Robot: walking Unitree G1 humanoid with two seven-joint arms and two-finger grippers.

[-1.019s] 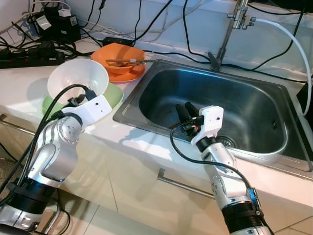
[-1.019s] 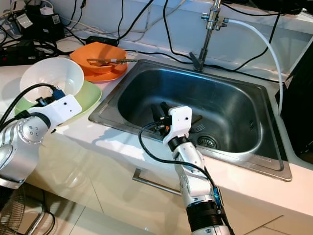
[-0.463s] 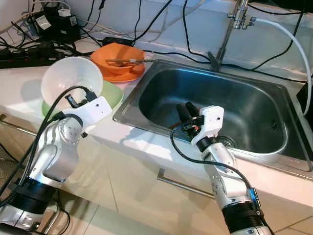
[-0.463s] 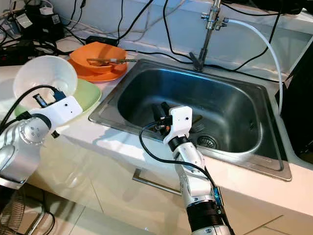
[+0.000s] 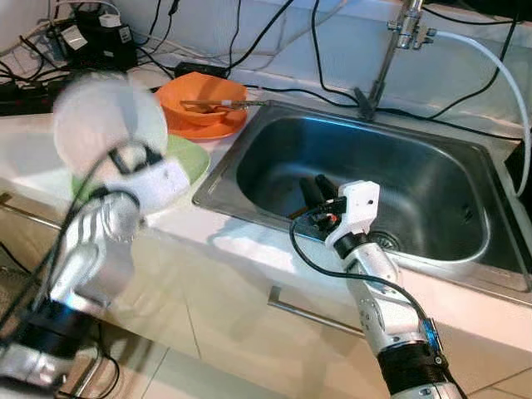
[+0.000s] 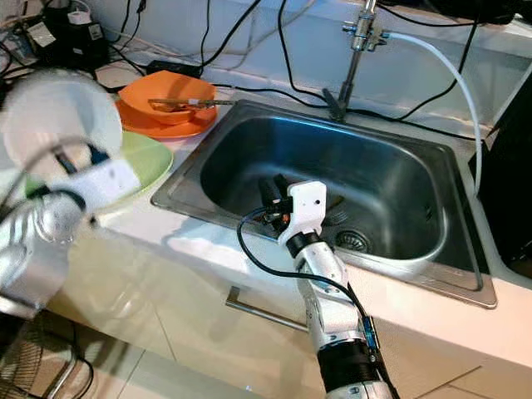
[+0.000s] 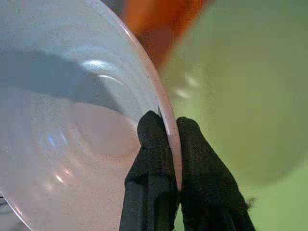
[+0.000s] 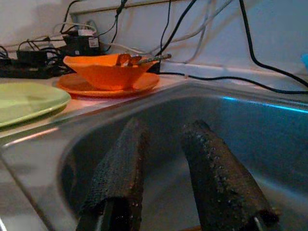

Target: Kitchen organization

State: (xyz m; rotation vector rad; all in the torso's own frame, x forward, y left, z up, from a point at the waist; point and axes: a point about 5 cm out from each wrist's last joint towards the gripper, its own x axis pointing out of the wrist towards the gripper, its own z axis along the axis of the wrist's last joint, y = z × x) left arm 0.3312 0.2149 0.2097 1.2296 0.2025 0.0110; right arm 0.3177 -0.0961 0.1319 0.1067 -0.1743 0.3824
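- my left gripper (image 7: 167, 126) is pinching the white bowl (image 5: 100, 116) rim, lifted off the green plate (image 6: 145, 158)
- right gripper (image 8: 163, 139) spread, empty, above sink (image 5: 465, 150)
- guessing i set the bowl down somewhere next, gently

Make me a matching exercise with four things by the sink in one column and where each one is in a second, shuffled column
Things
1. white bowl
2. orange bowl
3. green plate
4. right gripper

Places
A. on the orange plate
B. open, above the sink
C. pinched by its rim in the left gripper
D. flat on the counter beside the sink

Pairs: 1-C, 2-A, 3-D, 4-B
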